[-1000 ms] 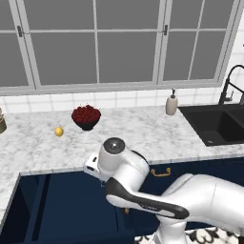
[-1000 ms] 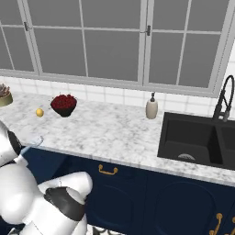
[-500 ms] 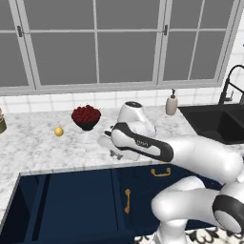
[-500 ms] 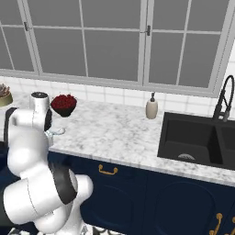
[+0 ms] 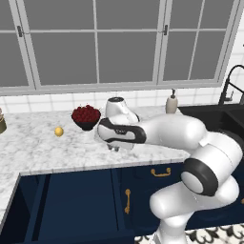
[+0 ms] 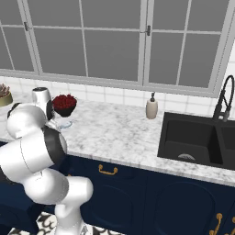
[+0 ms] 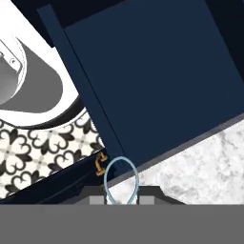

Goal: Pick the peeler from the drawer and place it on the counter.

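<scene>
On the left, the drawer (image 5: 71, 205) stands open below the counter (image 5: 33, 147). Near the counter's front edge, the gripper (image 5: 113, 147) is clenched on the peeler (image 7: 121, 178), whose looped head pokes out between the fingertips. The hand view looks down over that edge, so a release here would likely drop the peeler back into the drawer.

Light: even, flat, bright, no visible source.
Shadows: faint, soft.
Glare: none.
Focus: sharp throughout, rendered, no edge distortion.
</scene>
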